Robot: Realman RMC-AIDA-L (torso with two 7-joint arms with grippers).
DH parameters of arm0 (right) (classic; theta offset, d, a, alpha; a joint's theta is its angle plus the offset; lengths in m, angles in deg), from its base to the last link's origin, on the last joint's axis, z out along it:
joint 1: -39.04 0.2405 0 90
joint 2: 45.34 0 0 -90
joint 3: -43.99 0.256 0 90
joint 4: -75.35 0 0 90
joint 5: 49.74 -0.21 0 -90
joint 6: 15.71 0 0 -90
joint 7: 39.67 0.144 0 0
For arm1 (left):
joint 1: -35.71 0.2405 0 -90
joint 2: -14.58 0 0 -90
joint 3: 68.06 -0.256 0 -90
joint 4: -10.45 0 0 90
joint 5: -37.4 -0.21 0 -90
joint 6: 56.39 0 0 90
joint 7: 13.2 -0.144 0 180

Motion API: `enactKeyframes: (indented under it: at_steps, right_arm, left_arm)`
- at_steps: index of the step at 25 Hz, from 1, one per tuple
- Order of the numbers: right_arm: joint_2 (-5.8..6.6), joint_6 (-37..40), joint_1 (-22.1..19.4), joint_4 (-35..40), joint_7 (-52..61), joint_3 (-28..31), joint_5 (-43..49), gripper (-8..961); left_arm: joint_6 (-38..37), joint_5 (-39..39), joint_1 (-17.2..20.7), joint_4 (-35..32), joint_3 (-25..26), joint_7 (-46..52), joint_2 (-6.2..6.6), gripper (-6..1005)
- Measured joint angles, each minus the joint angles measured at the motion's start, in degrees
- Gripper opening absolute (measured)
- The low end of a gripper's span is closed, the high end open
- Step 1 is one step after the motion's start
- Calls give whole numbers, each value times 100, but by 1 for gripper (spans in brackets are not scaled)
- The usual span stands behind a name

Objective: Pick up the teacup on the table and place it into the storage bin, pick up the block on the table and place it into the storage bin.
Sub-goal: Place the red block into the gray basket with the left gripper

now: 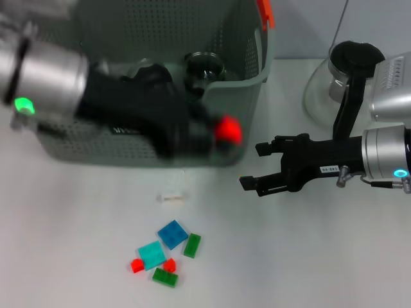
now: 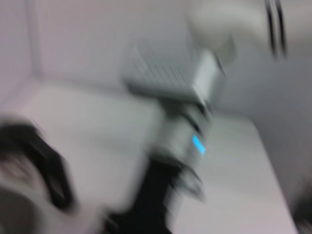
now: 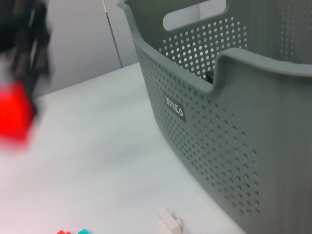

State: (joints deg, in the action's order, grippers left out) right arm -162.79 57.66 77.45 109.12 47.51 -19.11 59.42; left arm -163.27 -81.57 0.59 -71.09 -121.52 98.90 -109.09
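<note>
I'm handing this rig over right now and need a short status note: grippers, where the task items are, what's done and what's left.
Left gripper: shut on a red block, held in front of the storage bin's front wall, not yet over the opening.
Right gripper: open, empty, hovering over the table right of the bin.
Teacup: already inside the bin.
Left to do: lift the red block over the rim and release it.
Loose blocks lie on the table in front of the bin.

We count six blocks (image 1: 166,253) on the table: two green, two red, one blue, one teal. One storage bin (image 1: 247,96), one glass carafe (image 1: 324,90), two grippers.
</note>
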Motion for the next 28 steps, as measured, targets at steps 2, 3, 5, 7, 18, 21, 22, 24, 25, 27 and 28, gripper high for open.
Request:
enactKeyframes:
  at_steps: [2,3,5,7,18,21,22,24,25,27,28]
  right_arm:
    - [1,26,-8,-13,1,-13,-1,946]
    - [0,34,-8,-16,-3,-18,-1,946]
    - [-7,51,-9,-22,-15,-28,0,946]
    - [-14,75,-10,-22,-25,-31,0,946]
    - [-18,100,-48,5,-27,-16,9,945]
    - [-13,100,-55,13,-27,-7,9,945]
    - [-11,99,-54,14,-27,-5,9,945]
    - [-7,98,-49,14,-26,-4,9,945]
    - [-4,96,-49,15,-25,-3,9,945]
    - [0,98,-47,16,-9,1,9,945]
    - [3,98,-47,16,1,3,9,945]
  left_arm:
    - [263,22,-230,97,355,64,104,300]
    - [463,10,-348,203,452,110,179,299]
    - [1123,-73,-670,732,512,303,435,299]
    - [1762,-187,-907,1227,489,461,629,298]
    - [3811,-595,-1449,2833,470,1006,982,376]
    - [3761,-629,-1407,2694,507,1034,977,410]
    - [3677,-636,-1367,2579,519,1051,969,448]
    - [3440,-611,-1281,2341,521,1075,943,524]
    - [3085,-524,-1170,2020,527,1077,895,561]
    - [2221,-265,-906,1335,521,948,750,637]
    - [1788,-127,-759,990,505,827,659,683]
